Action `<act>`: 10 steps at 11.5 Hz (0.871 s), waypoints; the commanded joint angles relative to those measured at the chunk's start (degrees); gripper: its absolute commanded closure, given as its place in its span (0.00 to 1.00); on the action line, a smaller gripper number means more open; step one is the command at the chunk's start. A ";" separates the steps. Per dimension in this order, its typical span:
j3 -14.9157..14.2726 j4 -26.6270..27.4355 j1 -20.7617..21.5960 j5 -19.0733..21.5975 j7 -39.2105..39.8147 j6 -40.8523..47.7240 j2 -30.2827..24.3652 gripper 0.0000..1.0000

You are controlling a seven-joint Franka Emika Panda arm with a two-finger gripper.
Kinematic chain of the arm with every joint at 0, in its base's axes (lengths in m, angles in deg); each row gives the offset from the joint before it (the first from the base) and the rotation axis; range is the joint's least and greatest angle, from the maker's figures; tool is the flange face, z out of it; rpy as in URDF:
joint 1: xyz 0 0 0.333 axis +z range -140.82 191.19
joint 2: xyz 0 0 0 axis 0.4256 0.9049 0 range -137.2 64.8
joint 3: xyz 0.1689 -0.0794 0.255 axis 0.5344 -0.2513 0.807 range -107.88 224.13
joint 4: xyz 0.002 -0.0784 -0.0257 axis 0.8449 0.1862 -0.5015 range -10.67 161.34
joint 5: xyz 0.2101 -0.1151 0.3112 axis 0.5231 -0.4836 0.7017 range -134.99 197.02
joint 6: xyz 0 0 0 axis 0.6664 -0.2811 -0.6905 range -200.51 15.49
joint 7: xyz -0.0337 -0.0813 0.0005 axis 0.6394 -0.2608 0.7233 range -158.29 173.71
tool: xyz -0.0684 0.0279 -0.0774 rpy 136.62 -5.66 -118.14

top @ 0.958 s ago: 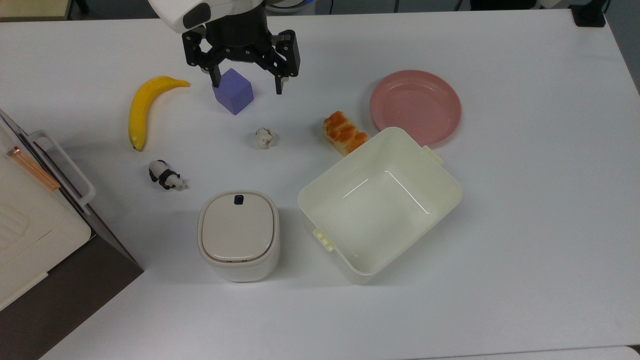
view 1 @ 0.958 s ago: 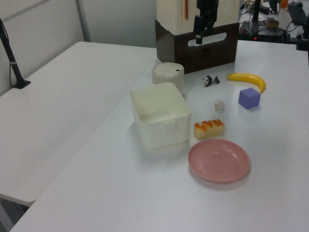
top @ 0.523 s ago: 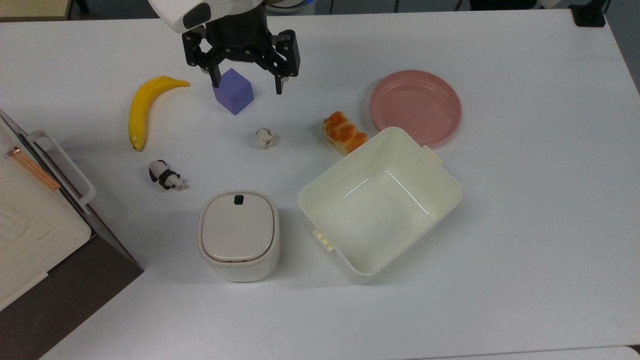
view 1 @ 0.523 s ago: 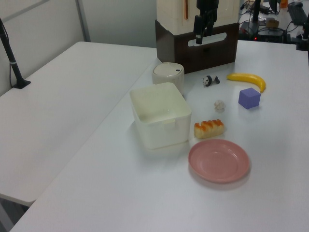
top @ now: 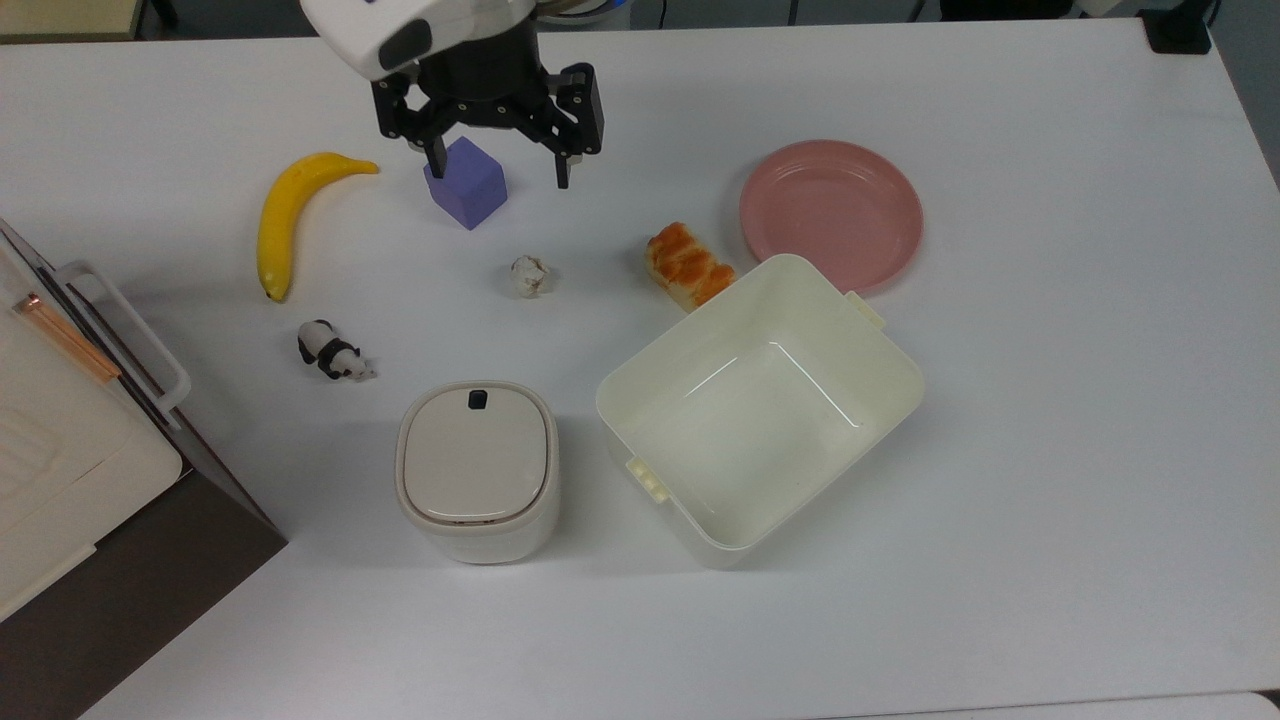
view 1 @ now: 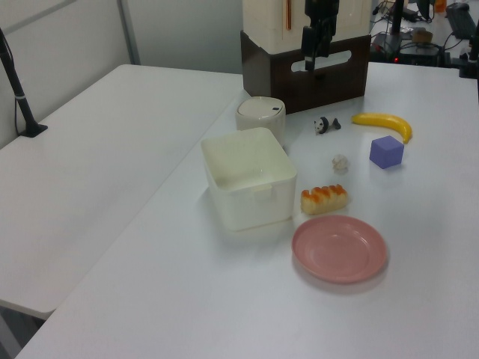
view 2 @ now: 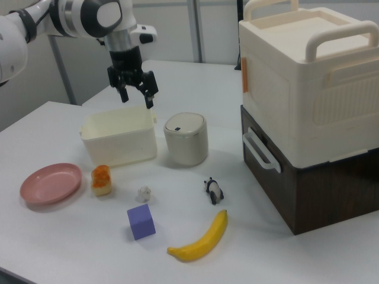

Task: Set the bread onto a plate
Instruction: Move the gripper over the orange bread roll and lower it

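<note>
Bread (top: 689,265) lies tight against the cream tub (top: 760,410) wall; its other long side faces open table. Plate (top: 830,213) sits just beyond, a bare strip between them. Whitish ball (top: 530,276) and purple cube (top: 467,183) stand toward the top view's left, apart from the bread.

fingers (top: 437,158) spread above tabletop (top: 1050,420), cube (top: 466,184) between them in top view | banana (top: 285,215) to top view's left | bread (top: 688,264) to top view's right, touching tub (top: 640,385) | plate (top: 831,212) beyond bread, apart
</note>
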 commanded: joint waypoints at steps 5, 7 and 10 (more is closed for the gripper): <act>0.27 6.79 10.71 -7.59 11.66 0.85 1.42 0.00; 0.27 8.98 14.93 -11.01 12.03 1.02 3.35 0.00; 0.27 15.83 19.69 -14.89 11.76 0.85 4.06 0.00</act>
